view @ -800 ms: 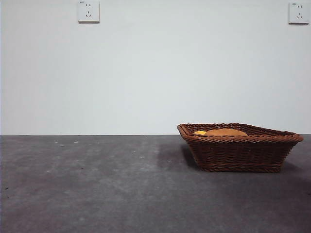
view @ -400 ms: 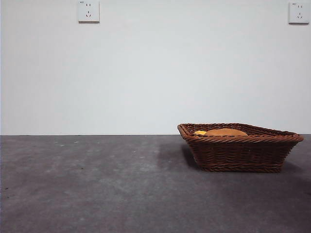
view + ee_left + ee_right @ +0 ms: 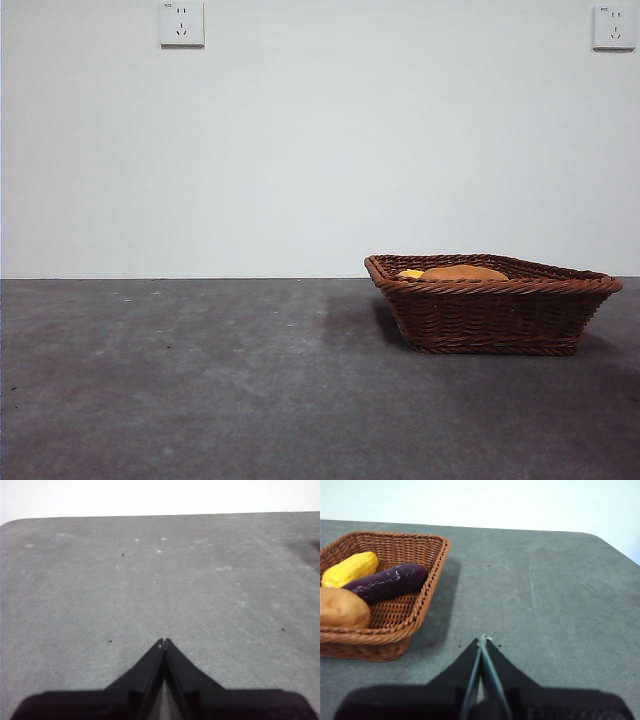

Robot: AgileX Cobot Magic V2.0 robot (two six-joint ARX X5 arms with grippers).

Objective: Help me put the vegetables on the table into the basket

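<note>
The woven brown basket [image 3: 495,318] stands on the dark grey table [image 3: 200,380] at the right in the front view, and also shows in the right wrist view [image 3: 422,595]. Inside it lie the brown potato [image 3: 340,607], the purple eggplant [image 3: 387,582] and the yellow corn [image 3: 350,569]. In the front view only the potato's top [image 3: 463,272] and a bit of corn [image 3: 410,272] rise over the rim. My right gripper [image 3: 482,640] is shut and empty, above the table beside the basket. My left gripper [image 3: 163,642] is shut and empty over bare table.
Two wall sockets [image 3: 181,23] [image 3: 614,26] sit on the white wall behind the table. The table's far edge and a rounded corner [image 3: 600,537] show in the right wrist view.
</note>
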